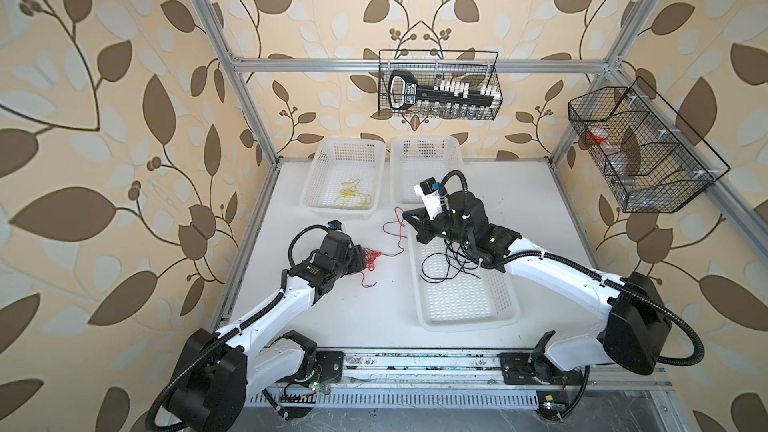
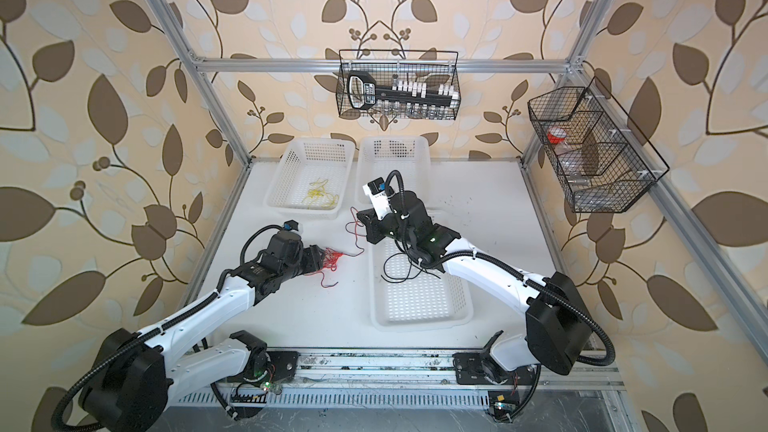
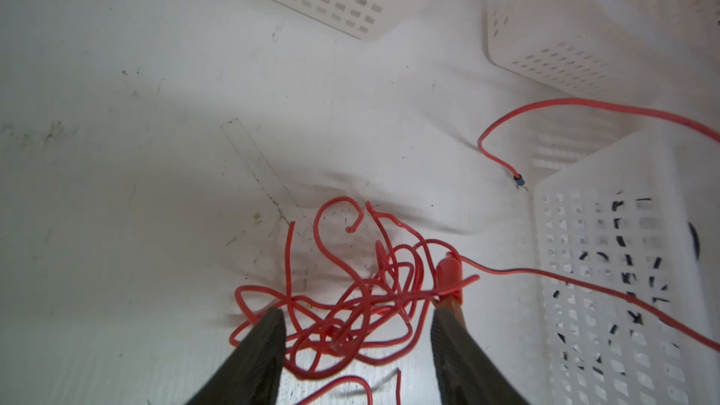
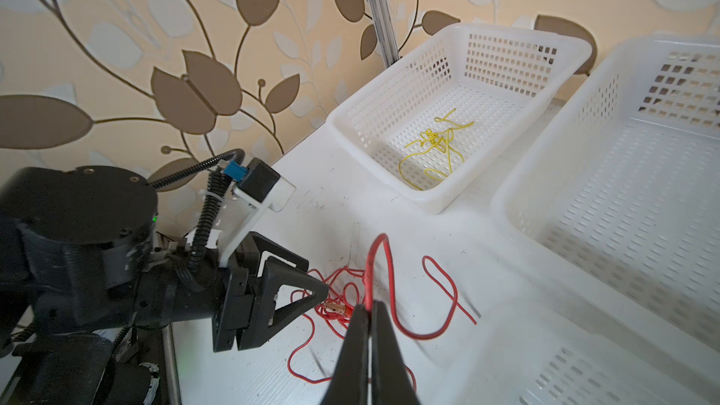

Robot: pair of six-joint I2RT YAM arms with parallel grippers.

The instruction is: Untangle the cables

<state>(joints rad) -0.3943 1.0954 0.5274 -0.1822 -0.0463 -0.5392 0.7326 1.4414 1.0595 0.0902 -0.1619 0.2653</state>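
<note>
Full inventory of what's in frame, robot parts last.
baskets: three, white, on table, two far, one near
red cables: tangled bunch, red, on table between the arms
yellow cables: small bunch, yellow, in far left basket
black cables: a few, black, in near basket
wire baskets: two, black, hung on frame, back and right
table: one, white
left end effector: one, black, open astride red cables
right end effector: one, black, shut on a red strand
</note>
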